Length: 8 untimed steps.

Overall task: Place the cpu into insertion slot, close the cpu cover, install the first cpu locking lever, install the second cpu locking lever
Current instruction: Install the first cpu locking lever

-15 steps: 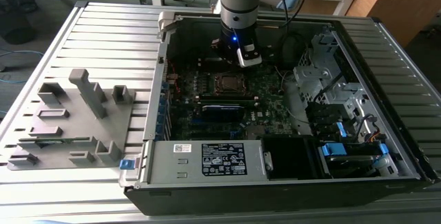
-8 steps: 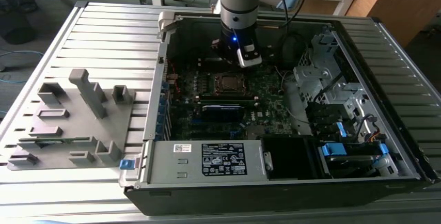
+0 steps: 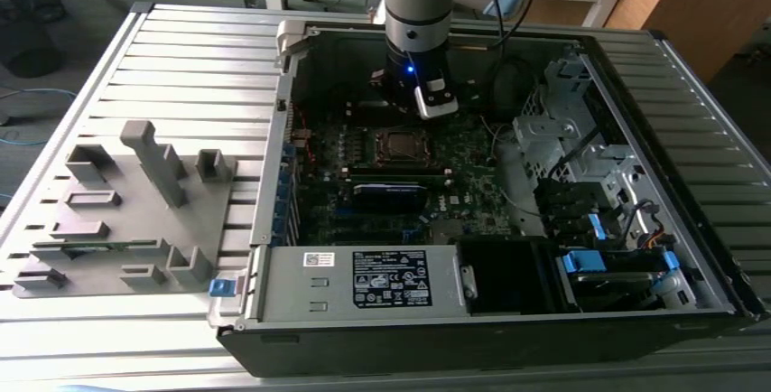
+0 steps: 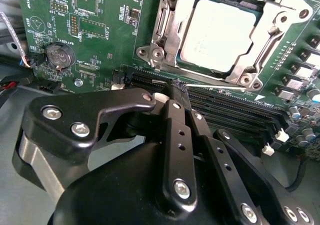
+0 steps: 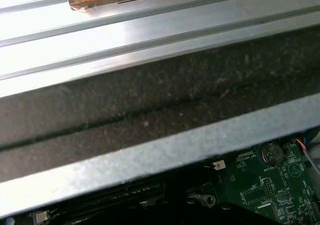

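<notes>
While the arm hangs inside the open computer case [image 3: 361, 284], its gripper [image 4: 176, 86] has its fingers pinched together on nothing, tips near the insertion slot [image 3: 398, 144], where the cpu [image 4: 217, 35] sits framed by the lowered cpu cover [image 4: 169, 25].

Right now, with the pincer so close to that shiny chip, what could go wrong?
The pincer is shut, its tips low by the long black slots beside the cpu cover. A sideways slip could scrape those slots or the green board. A thin silver lever runs right at the tips; a clumsy push might bend it. The cpu lies under the cover, so a knock there could jolt it.
</notes>
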### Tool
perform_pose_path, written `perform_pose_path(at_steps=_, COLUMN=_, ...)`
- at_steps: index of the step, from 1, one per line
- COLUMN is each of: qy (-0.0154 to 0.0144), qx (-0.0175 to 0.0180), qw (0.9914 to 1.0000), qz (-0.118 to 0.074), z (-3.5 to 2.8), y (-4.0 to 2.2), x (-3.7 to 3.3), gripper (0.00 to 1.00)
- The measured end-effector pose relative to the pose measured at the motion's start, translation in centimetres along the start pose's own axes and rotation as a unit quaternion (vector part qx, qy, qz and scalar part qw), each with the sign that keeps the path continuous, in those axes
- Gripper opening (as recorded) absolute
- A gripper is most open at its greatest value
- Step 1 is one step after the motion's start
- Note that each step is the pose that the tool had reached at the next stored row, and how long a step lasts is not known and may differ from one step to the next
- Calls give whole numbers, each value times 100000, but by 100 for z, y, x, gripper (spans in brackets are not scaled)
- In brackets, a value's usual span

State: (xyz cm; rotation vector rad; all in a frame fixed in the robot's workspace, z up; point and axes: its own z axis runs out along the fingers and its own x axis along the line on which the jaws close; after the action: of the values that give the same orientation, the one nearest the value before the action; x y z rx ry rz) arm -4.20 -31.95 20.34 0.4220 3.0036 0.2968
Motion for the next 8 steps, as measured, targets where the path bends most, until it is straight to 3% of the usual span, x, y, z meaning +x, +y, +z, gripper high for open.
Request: perform_pose_path(at_steps=8, qy=-66, qx=-15, qw=100000, qz=11, z=1, y=3, x=1, gripper=11)
